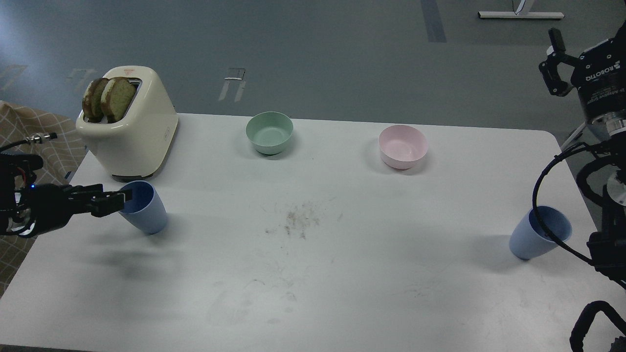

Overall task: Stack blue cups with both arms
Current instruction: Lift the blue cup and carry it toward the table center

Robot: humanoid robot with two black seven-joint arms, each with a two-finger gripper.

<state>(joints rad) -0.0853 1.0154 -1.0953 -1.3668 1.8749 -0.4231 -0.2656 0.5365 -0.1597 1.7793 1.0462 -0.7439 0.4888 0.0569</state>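
While left fingers (124,197) pinch a blue cup's (144,208) rim, right fingers (555,66) spread, aloft off-table.

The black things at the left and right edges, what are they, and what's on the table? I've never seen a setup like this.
They are a robot's two arms. The single picture is taken from the robot's own head, looking down at a white table.

The left hand reaches in slanting downward, its fingertips at the rim of the left blue cup. Whether it grips the cup cannot be told. The right hand is raised off to the table's right side, open and holding nothing. The right blue cup stands near that edge.

Also on the table: a cream toaster with two slices of toast, a green bowl, a pink bowl, and some scuff marks.
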